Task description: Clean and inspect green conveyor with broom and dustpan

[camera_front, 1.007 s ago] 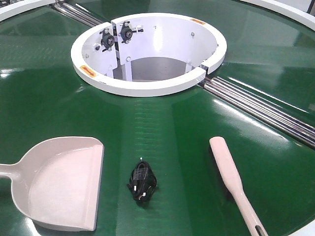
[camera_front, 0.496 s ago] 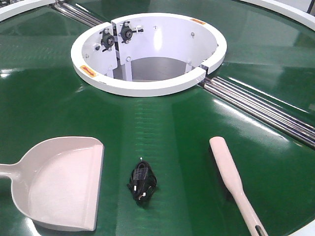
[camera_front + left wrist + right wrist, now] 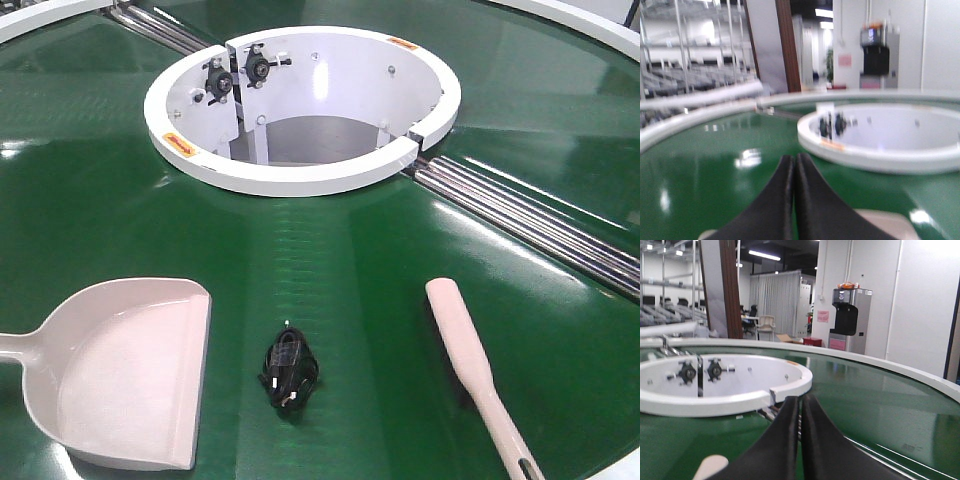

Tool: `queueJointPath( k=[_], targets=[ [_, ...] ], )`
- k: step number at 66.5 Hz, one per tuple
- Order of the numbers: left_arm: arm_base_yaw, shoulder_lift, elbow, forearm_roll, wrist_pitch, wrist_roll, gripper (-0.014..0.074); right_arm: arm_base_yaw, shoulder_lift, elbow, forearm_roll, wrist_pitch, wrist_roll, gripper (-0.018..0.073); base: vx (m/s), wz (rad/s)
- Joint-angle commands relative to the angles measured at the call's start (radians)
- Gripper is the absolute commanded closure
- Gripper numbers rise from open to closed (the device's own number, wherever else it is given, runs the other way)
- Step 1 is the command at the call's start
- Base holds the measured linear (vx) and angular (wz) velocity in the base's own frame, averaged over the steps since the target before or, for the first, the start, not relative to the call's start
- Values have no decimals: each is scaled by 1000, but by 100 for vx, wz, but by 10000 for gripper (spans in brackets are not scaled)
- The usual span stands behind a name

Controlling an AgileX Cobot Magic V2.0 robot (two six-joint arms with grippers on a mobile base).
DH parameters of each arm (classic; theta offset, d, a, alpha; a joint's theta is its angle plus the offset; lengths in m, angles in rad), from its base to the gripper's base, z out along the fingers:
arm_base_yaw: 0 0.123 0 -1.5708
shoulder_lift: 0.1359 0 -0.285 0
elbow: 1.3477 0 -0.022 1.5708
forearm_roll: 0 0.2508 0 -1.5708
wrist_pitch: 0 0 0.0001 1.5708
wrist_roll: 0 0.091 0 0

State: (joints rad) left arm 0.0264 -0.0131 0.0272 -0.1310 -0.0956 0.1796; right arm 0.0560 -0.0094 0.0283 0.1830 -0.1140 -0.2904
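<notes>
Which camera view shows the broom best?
The exterior front-facing view: the broom lies nearly whole on the green conveyor. The right wrist view shows only its pale rounded tip; the left wrist view shows none of it.

Left hand (image 3: 794, 159) and right hand (image 3: 800, 400) are black, tapered.

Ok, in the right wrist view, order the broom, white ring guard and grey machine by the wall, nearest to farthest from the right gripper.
1. broom, low left, just beside the shut right gripper.
2. white ring guard, ahead on the left.
3. grey machine, far in the background, right of centre.
</notes>
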Motion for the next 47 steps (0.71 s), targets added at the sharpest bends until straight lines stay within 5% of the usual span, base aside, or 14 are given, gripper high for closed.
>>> queueJointPath(
  k=[1,11,17,31,47],
  targets=[
    [2,-14,16,-10,-194,-40,619,0,-9,-43,9,-90,27,564,0,0],
    [2,-14,-34,-10,-338,-81,619,0,-9,-187,7,-84,27,564,0,0],
    [2,-9,-146,-10,-326,-80,619,0,11,-269,-1,-78,27,563,0,0],
    [2,156,-502,-5,13,-78,619,0,174,-444,-1,-41,62,561,0,0],
    [-2,494,-844,21,278,5,591,0,479,-750,-1,234,62,543,0,0]
  ],
)
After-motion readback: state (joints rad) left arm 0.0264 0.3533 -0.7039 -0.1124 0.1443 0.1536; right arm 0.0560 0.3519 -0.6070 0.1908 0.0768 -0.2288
